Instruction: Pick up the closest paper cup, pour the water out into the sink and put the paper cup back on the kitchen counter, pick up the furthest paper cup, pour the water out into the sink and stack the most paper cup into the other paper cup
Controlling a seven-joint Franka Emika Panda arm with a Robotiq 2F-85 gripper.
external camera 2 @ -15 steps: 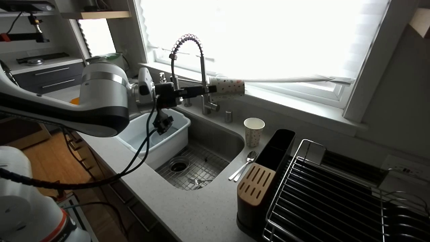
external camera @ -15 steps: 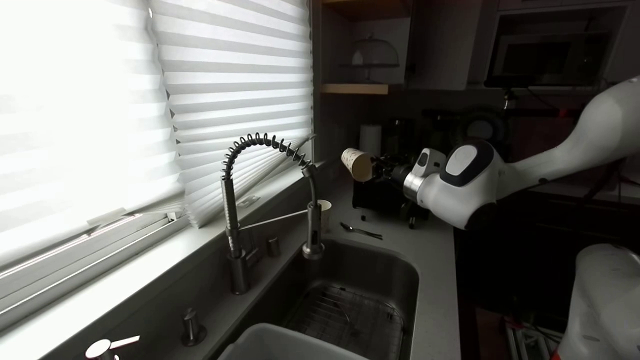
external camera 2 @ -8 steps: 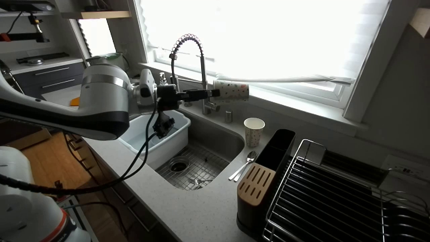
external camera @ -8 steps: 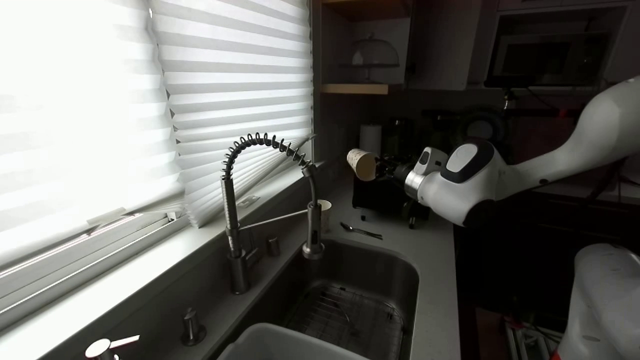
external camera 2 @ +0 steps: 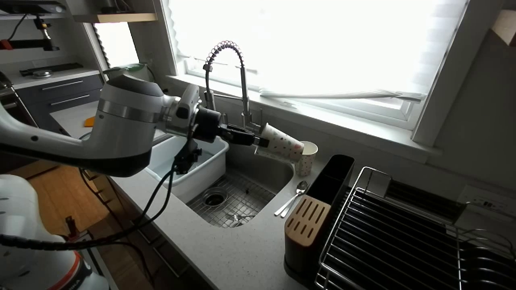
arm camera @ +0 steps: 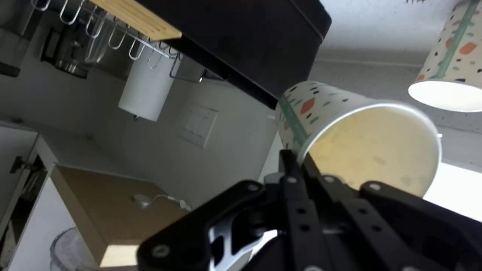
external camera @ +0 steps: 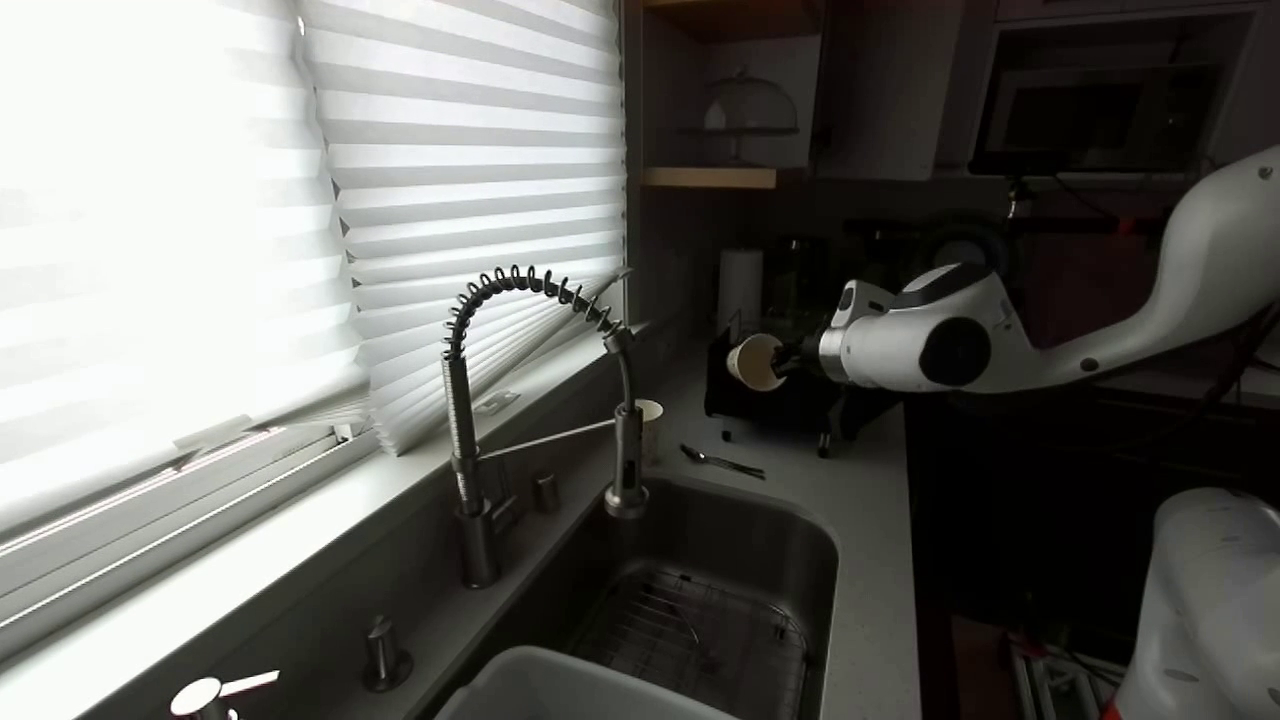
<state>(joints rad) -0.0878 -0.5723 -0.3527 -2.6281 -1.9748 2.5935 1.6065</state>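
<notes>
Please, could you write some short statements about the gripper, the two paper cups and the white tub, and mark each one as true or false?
1. The gripper pinches one paper cup near its rim. True.
2. That cup is upright. False: it is strongly tilted.
3. The other paper cup stands on the kitchen counter. True.
4. The two cups are stacked. False: they are apart, one held and one standing.
5. A white tub sits inside the sink. True.
</notes>
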